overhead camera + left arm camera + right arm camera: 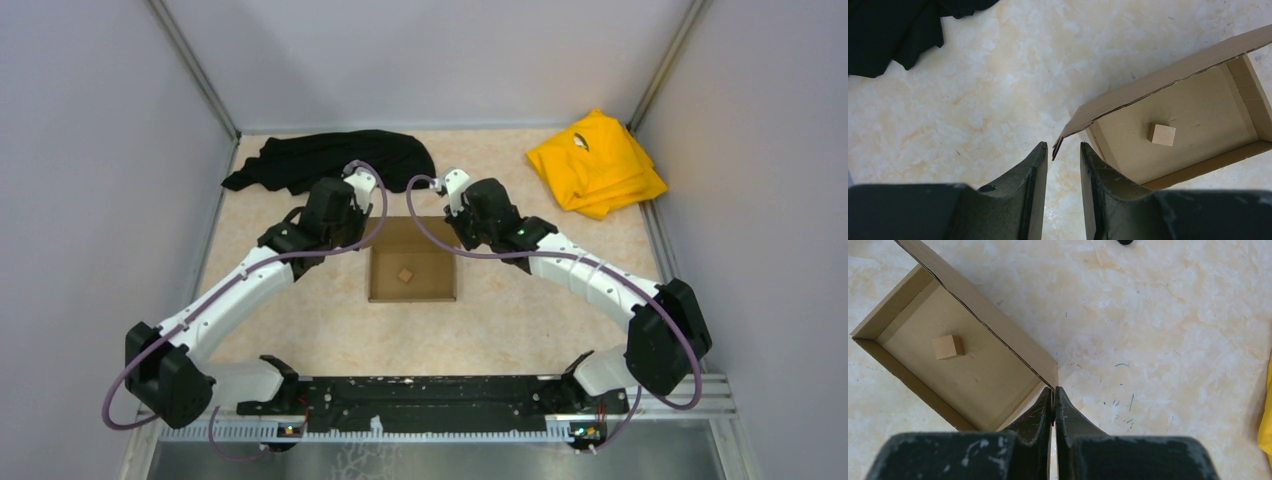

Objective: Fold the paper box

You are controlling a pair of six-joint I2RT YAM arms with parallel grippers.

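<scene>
Top view: the paper box is plain brown cardboard, an open shallow tray with its far flap raised. The left gripper and right gripper are at its far corners.

Left wrist: fingers partly apart. The flap's corner tip sits in the narrow gap; contact unclear. The tray lies beyond and right of the fingertips, with a small wooden cube inside.

Right wrist: fingers pressed together. The flap corner ends at their tips; pinch not discernible. The tray lies beyond and left.

Top view: left arm and right arm hide only the corners of the paper box far flap. Right gripper tips at its corner, maybe pinching, unclear. Yellow cloth in full view.
</scene>
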